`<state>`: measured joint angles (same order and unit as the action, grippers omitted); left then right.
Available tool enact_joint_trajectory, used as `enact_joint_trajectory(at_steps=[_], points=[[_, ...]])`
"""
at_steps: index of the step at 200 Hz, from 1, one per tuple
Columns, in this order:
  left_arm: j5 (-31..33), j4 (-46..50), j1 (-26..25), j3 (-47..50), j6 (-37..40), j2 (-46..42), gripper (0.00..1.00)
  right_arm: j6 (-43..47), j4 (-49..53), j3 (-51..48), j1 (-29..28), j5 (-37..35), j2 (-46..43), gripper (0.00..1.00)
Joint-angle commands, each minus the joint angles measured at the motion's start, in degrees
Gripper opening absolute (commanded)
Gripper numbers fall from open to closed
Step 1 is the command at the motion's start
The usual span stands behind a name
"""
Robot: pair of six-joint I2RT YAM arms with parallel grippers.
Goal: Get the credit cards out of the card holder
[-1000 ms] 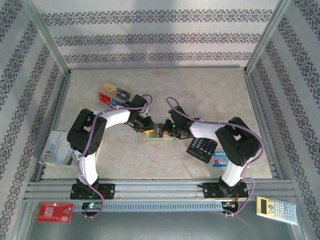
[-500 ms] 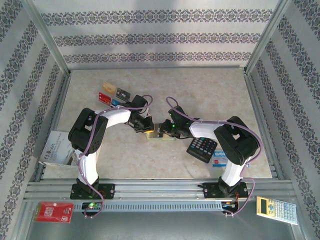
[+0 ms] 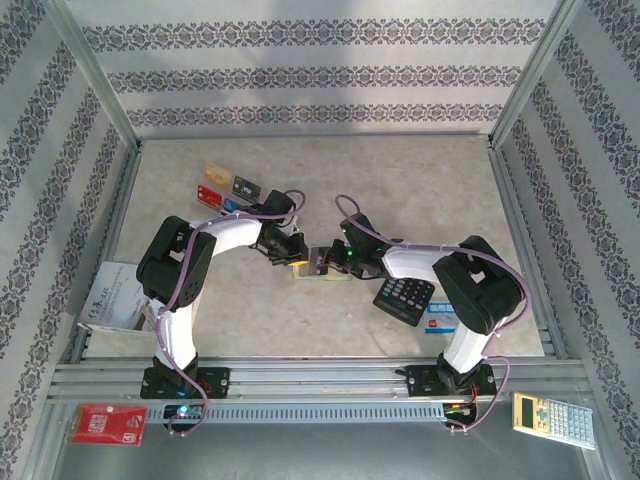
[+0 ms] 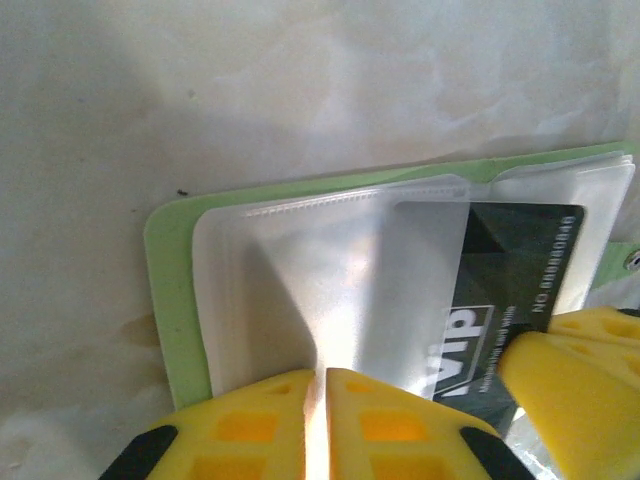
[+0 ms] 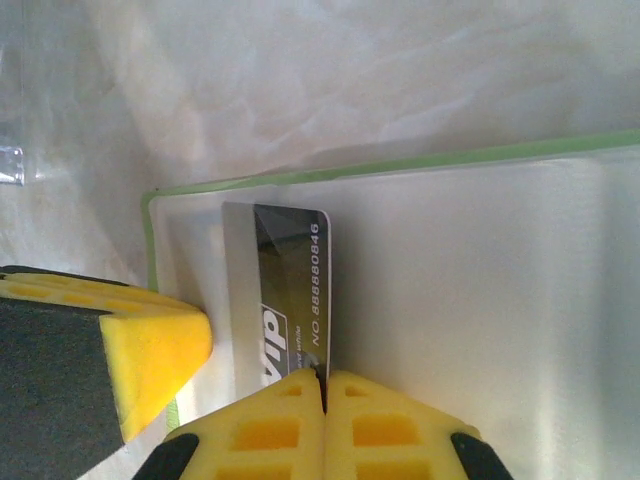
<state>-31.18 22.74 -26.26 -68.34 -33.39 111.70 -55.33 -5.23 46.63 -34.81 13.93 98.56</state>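
The lime-green card holder [image 3: 322, 272] lies open mid-table, between both grippers. My left gripper [image 3: 298, 260] is slightly open at one of its clear plastic sleeves [image 4: 330, 290], the yellow fingertips [image 4: 268, 415] a little apart at the sleeve's edge; the green cover [image 4: 168, 300] shows beside it. A black VIP credit card [image 5: 288, 290] sticks partly out of a sleeve, and my right gripper [image 5: 323, 385] is shut on its edge. That card [image 4: 505, 285] also appears in the left wrist view. Tan [image 3: 216, 172], black [image 3: 245, 186], red [image 3: 208, 194] and blue-and-white [image 3: 230, 206] cards lie at the back left.
A black calculator [image 3: 404, 296] and a blue-and-white box [image 3: 440, 320] sit under the right arm. A white box lies on the table's front left corner. A red packet [image 3: 108, 424] and a yellow calculator [image 3: 552, 416] rest below the front rail.
The right arm has shifted slightly at its elbow. The card holder and left gripper stay where they were.
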Motion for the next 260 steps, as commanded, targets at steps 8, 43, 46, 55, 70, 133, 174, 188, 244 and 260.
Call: enact_joint_trajectory(at_steps=[8, 43, 46, 55, 70, 133, 174, 188, 244, 260], points=[[4.04, 2.67, -0.51, 0.57, 0.26, 1.47, 0.16, 2.51, 1.89, -3.80, 2.34, -5.51, -5.12, 0.00], [3.33, 1.44, -0.38, -0.02, -1.39, -0.97, 0.23, 5.67, -1.20, -6.89, 4.37, -6.07, -11.55, 0.00], [3.28, 1.12, -0.37, 0.01, -1.67, -1.26, 0.24, 5.83, -1.71, -7.17, 4.62, -5.94, -12.04, 0.00], [2.70, 0.07, -0.21, 0.16, -2.55, -2.60, 0.25, 6.81, -3.22, -7.67, 5.24, -5.00, -13.33, 0.00], [1.86, -2.09, 0.30, 0.74, -4.29, -4.99, 0.32, 8.33, -5.75, -8.12, 6.22, -2.60, -14.93, 0.00], [-4.44, -24.70, 3.73, 13.42, -13.79, -19.70, 0.74, 7.65, -16.47, -5.10, 9.23, 15.69, -14.00, 0.00], [-12.54, -38.56, 6.45, 20.22, -20.39, -25.01, 0.86, -2.01, -27.55, -2.68, 9.06, 24.76, -9.63, 0.00], [-14.79, -41.36, 7.13, 21.43, -22.02, -25.91, 0.86, -4.57, -29.49, -1.71, 8.89, 26.53, -8.38, 0.00], [-21.74, -50.52, 9.54, 22.17, -26.59, -25.83, 0.64, -11.91, -36.02, 1.48, 8.62, 31.63, -5.16, 0.00], [-23.53, -52.65, 10.08, 21.59, -27.82, -25.18, 0.55, -13.06, -36.88, 2.21, 8.62, 32.90, -4.70, 0.00]])
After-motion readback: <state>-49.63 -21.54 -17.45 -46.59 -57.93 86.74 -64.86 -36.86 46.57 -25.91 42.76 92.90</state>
